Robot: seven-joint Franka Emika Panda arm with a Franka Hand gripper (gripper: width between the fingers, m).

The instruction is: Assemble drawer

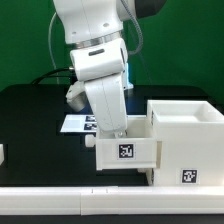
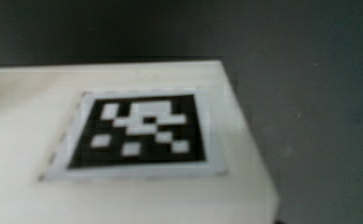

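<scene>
A small white tray (image 1: 125, 152) with a black-and-white tag on its front sits against the exterior view's left side of the large white boxy casing (image 1: 186, 140). My gripper (image 1: 119, 133) reaches down at a tilt into the tray, behind its front wall, and is nearly shut. The tray seems held slightly above the black table. The fingertips are hidden by the tray. The wrist view is filled by a white tray face (image 2: 107, 190) with a tag (image 2: 139, 132); no fingers show there. A second white part (image 1: 2, 155) is cut off at the exterior view's left edge.
The marker board (image 1: 74, 123) lies flat on the black table behind the arm. A white ledge (image 1: 60, 205) runs along the table's front edge. The casing carries a tag low on its front (image 1: 188, 176).
</scene>
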